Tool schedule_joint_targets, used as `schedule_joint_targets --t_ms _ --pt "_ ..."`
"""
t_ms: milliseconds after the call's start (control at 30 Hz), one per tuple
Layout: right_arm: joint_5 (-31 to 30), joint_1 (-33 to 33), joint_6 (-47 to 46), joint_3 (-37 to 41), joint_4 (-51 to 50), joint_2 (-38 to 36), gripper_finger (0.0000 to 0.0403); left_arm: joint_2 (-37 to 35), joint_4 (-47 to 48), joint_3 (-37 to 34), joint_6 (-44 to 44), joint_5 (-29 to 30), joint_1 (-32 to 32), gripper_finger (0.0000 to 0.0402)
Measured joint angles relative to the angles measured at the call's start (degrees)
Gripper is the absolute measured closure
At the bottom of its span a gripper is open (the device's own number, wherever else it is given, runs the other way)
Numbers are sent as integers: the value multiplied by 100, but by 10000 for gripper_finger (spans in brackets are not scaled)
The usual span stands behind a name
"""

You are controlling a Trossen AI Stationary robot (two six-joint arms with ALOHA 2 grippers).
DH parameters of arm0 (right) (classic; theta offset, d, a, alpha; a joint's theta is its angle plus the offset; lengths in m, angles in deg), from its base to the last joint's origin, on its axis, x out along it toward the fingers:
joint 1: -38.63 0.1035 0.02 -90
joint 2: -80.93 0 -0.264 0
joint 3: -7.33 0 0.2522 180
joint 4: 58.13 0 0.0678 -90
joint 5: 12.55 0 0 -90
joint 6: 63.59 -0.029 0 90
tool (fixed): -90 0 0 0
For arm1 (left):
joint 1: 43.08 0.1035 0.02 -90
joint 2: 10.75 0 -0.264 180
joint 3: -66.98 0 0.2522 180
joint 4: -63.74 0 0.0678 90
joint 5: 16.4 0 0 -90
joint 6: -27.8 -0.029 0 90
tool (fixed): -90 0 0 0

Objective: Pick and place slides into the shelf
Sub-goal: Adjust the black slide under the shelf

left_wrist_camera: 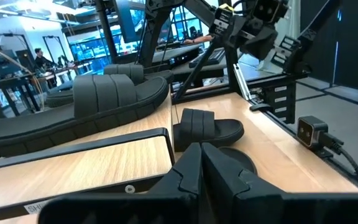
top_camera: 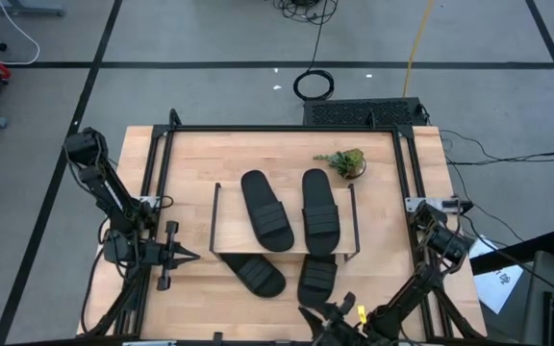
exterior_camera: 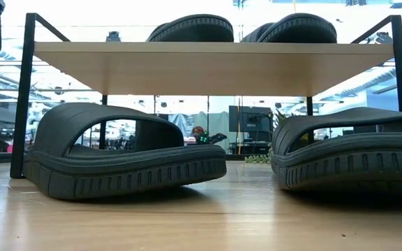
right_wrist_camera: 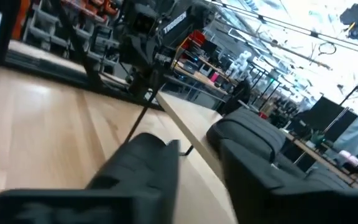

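Observation:
The shelf point(top_camera: 227, 221) stands mid-table, its light top board point(exterior_camera: 208, 70) on black wire side frames. Two black slides point(top_camera: 267, 210) point(top_camera: 320, 211) lie on the top board. Two more point(top_camera: 258, 274) point(top_camera: 317, 279) rest on the table under the board, their ends sticking out toward the near edge; the low view shows them as the left slide point(exterior_camera: 124, 153) and the right slide point(exterior_camera: 347, 157). My left gripper point(top_camera: 190, 255) is shut, level, just left of the shelf's near-left leg. My right gripper point(top_camera: 327, 312) is open at the near edge, in front of the right lower slide.
A small green plant point(top_camera: 344, 161) sits on the table beyond the shelf's far-right corner. Black frame rails point(top_camera: 287, 128) run along the table's far, left and right sides. Bare wood lies left of the shelf point(top_camera: 176, 192) and right of it point(top_camera: 388, 221).

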Motion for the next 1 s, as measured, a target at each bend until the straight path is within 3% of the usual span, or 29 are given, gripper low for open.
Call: schedule_joint_targets --t_ms 133,233,433,667,833,900,1000 --pt "0 22 368 -44 -77 23 196 0 0 0 55 0 0 380" --pt "0 23 307 -58 -62 13 163 0 5 0 71 0 0 380" --pt "208 10 -2653 -48 247 1 167 0 9 0 85 -3 0 380" --pt "2748 -276 -5870 430 229 8 185 0 13 0 49 -4 1 380" --pt "3813 -809 -7591 839 192 12 187 0 13 0 -40 -4 0 380" --pt "4175 -968 -7658 907 103 12 188 0 15 0 -60 -4 0 380" --pt "4723 -1128 -6596 910 95 12 188 0 17 0 -30 -4 0 380"
